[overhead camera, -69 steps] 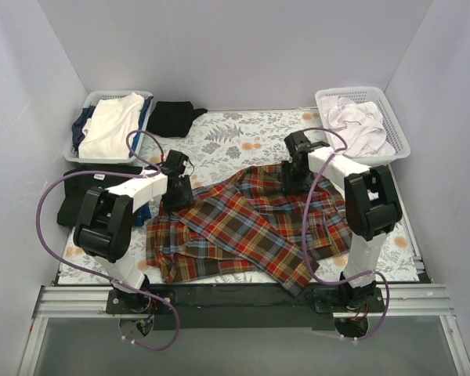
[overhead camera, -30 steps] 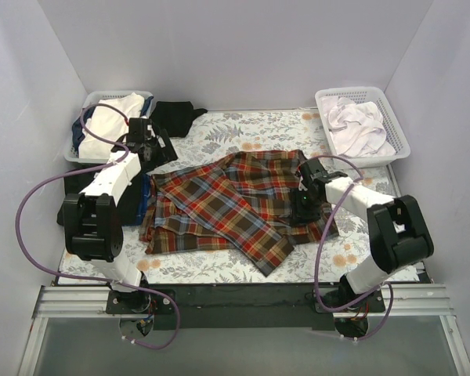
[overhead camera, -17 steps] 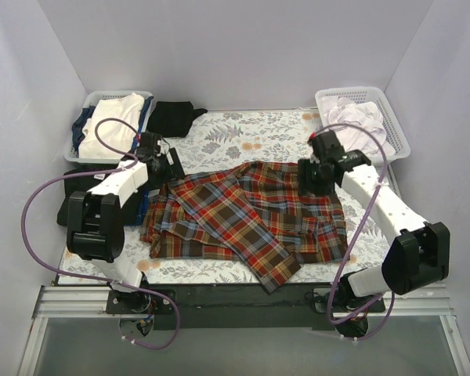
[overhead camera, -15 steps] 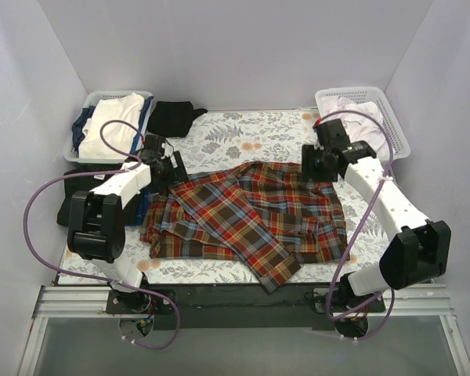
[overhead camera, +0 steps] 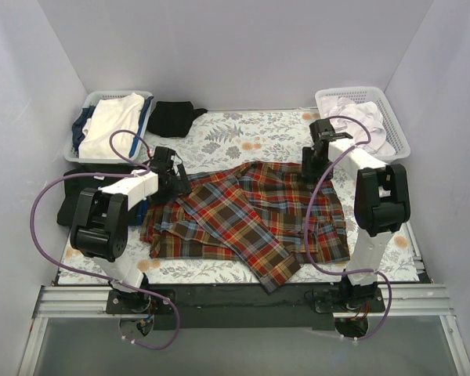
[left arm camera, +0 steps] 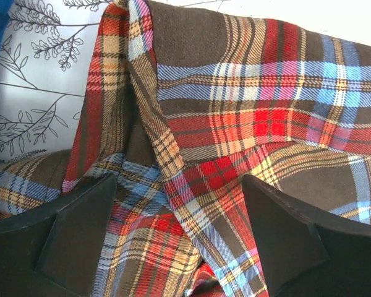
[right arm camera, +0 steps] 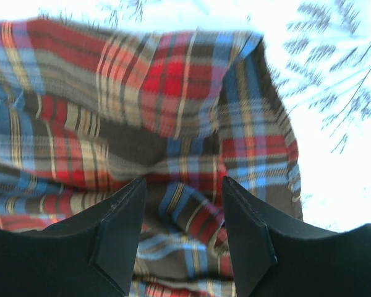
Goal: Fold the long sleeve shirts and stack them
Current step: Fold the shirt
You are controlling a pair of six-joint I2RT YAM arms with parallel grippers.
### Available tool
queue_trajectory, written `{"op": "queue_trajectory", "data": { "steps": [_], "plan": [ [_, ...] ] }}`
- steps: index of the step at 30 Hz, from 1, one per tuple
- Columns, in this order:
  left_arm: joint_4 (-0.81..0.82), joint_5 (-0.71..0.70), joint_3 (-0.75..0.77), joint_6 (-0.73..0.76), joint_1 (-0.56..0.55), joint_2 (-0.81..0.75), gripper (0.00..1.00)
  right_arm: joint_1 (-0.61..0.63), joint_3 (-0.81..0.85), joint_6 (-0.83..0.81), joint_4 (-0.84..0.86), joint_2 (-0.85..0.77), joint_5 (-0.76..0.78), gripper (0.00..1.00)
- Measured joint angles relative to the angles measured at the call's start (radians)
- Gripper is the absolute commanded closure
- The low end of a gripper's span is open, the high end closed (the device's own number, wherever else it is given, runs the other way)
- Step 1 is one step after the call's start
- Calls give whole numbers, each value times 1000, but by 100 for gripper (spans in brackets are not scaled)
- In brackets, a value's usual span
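Confirming layout on the table (overhead camera: 235,129): where is the plaid shirt (overhead camera: 251,219)?
— Centre, spread but rumpled, unfolded; the black shirt (overhead camera: 172,117) lies apart, far left. Left gripper (overhead camera: 172,174) and right gripper (overhead camera: 312,160) sit over the plaid's far corners, fingers spread, pinching nothing. Step: flattening. Next move probably calls for gripping both corners, pulling taut.

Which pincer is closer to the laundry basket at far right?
Right. The right pincer hovers just left of the laundry basket; the left pincer is across the plaid shirt.
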Motion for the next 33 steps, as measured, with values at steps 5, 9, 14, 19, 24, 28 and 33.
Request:
{"op": "queue_trajectory", "data": {
  "steps": [5,9,14,19,24,28,33],
  "plan": [
    [7,-23,0,-11,-6,11,16,-22,44,-14,48,42,-7,40],
    [12,-40,0,-14,-13,15,17,-30,89,-28,81,92,-23,46],
    [19,-54,-1,-14,-16,19,17,-30,130,-39,99,162,-66,72],
    [22,-61,-2,-15,-17,22,17,-29,150,-41,97,172,-93,99],
    [22,-72,-1,-25,-19,29,18,-31,234,-36,87,172,-70,99],
    [23,-85,-4,-33,-21,36,19,-43,307,-36,76,172,-51,99],
    [34,-103,-6,-36,-23,40,19,-80,385,-36,70,187,-58,99]
  ]
}}
